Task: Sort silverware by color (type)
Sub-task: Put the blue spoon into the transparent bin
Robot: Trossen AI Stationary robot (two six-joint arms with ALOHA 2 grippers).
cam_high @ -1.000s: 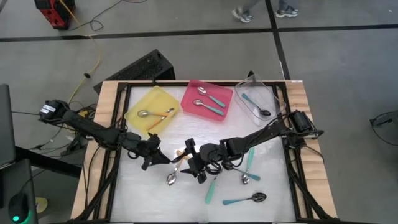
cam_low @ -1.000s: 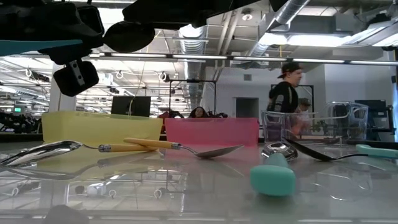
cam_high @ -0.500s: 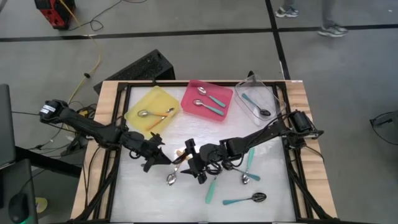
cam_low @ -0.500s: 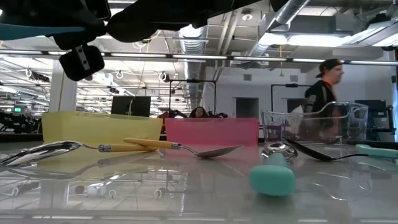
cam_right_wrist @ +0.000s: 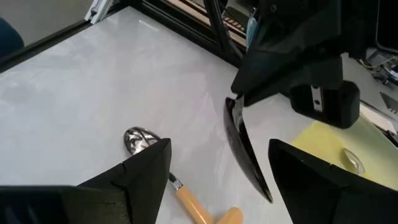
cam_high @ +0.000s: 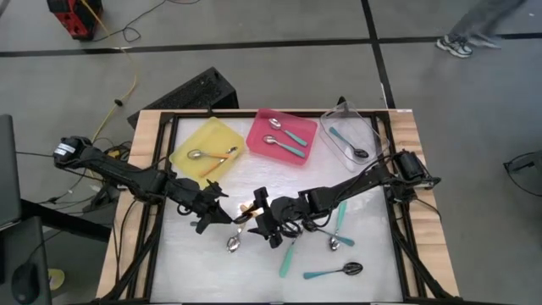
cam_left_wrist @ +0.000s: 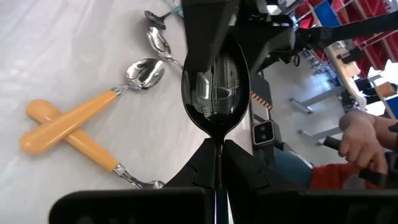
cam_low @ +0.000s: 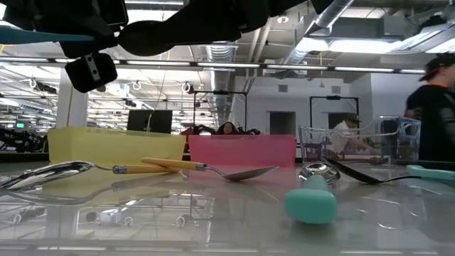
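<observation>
Black-bowled spoon [cam_left_wrist: 215, 87] pinched in left gripper [cam_high: 212, 212] fingers; right gripper [cam_high: 263, 218] fingers spread empty.

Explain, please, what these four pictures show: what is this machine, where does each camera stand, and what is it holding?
It is a robot with two dark arms working at a table. One picture looks straight down from above. One looks level across the tabletop. The other two come from cameras on the arms' wrists.

The left gripper has its jaws shut on a black-bowled spoon. The right gripper hovers close by with its jaws open, near two crossed orange spoons. More teal-handled spoons lie loose on the table.

At the back, a yellow tray, a pink tray and a clear tray hold sorted spoons.
</observation>
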